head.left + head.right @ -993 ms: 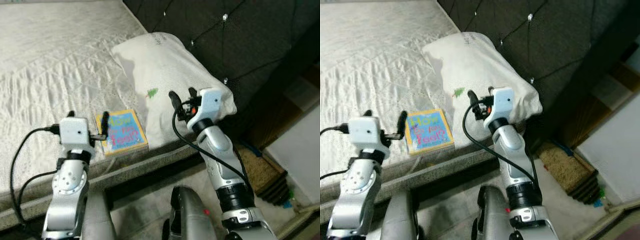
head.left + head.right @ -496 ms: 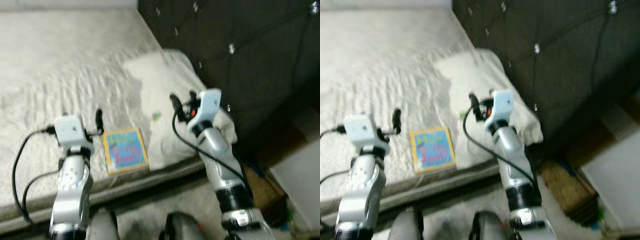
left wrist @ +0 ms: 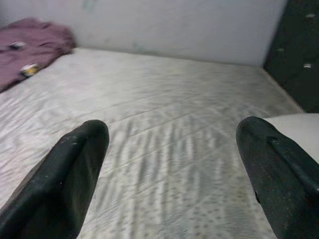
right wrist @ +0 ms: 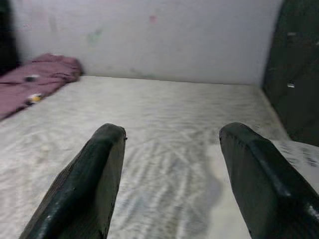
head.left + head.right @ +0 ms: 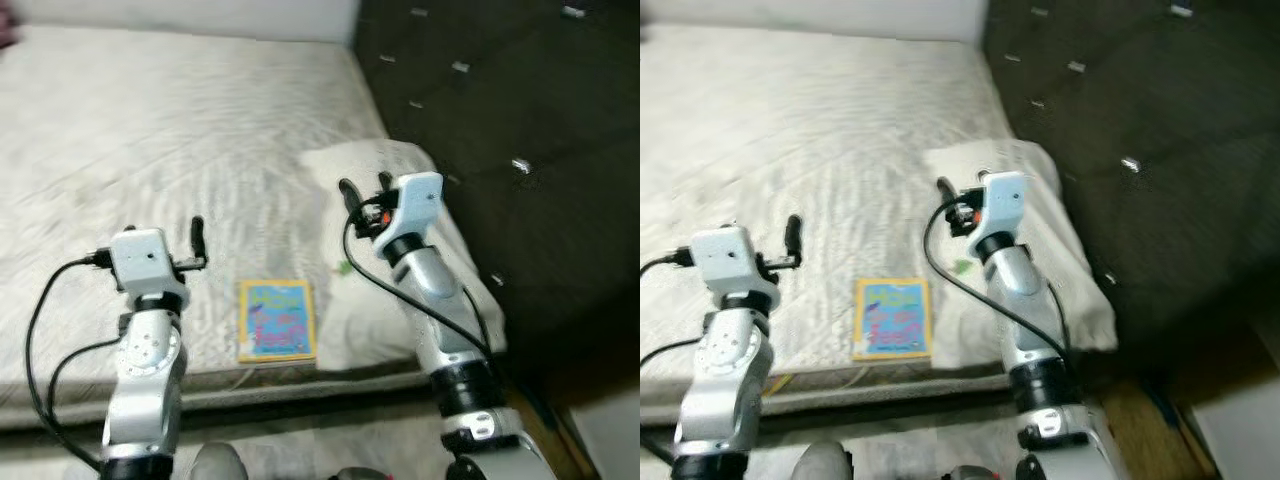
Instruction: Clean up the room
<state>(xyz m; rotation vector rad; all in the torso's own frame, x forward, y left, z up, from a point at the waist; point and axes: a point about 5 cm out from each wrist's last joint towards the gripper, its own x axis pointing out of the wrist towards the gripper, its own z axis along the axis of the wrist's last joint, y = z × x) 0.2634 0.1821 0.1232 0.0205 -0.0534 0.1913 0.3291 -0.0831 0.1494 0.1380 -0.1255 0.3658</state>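
A thin children's book with a blue and yellow cover lies flat on the grey-white mattress, near its front edge. A white pillow lies just right of the book, against the dark headboard. My left gripper is raised over the mattress to the left of the book, open and holding nothing. Over the pillow's far end my right gripper hovers, also open with nothing in it. A crumpled purple cloth lies at the far end of the bed, by the wall.
A dark tufted headboard rises along the right side of the bed. A pale wall closes off the far end. The bed's front edge runs just below the book. Bare mattress stretches ahead of both grippers.
The whole picture has shifted, so the camera moved: more of the mattress and the far wall show, and less of the floor is in view. Both arms have risen, still open.
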